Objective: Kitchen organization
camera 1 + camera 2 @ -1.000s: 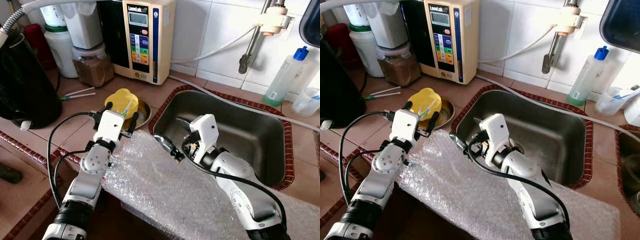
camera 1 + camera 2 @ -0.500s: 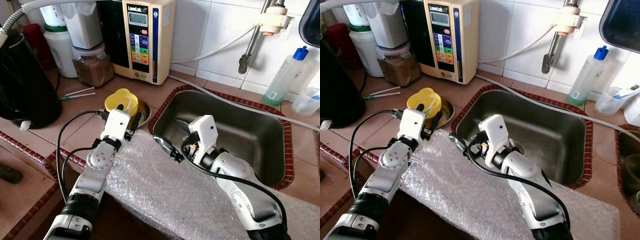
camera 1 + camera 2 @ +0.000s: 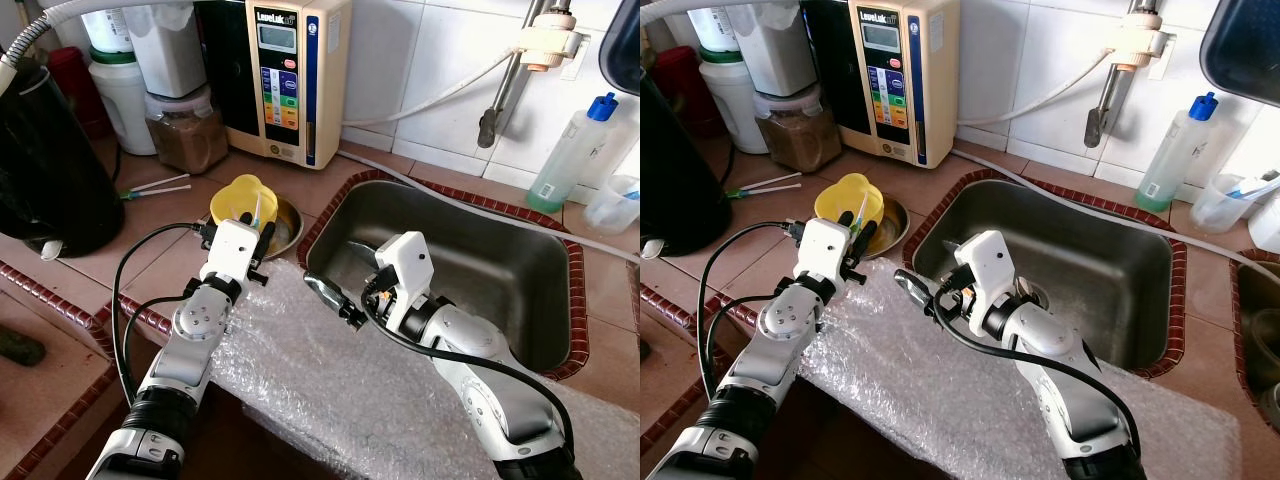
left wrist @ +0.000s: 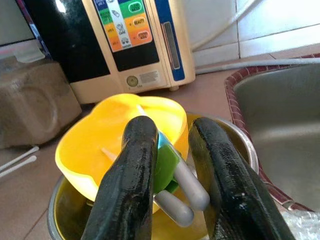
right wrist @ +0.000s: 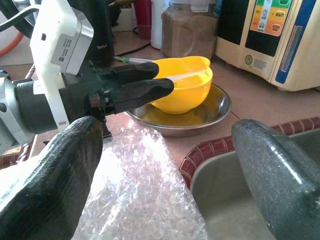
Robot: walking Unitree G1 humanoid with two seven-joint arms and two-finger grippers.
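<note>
A yellow bowl (image 3: 238, 198) sits in a shallow steel dish (image 3: 286, 228) on the tiled counter, left of the steel sink (image 3: 470, 262). Utensils stand in the bowl, among them a green-handled utensil (image 4: 164, 162). My left gripper (image 3: 256, 232) reaches over the bowl's near rim with its fingers (image 4: 134, 165) shut on that green handle. My right gripper (image 3: 336, 268) hovers open and holds nothing, just above the sink's near left corner, over a sheet of bubble wrap (image 3: 330, 370) that covers the counter's front edge.
A cream water ionizer (image 3: 285, 75) stands against the tiled wall, with a jar of brown powder (image 3: 186, 130) and white containers beside it. A black kettle (image 3: 45, 150) is at the far left. A blue-capped bottle (image 3: 572, 150) stands right of the sink.
My left gripper stayed at the yellow bowl and its fingers went from spread wide to closed on the utensil. The right arm has barely moved.
</note>
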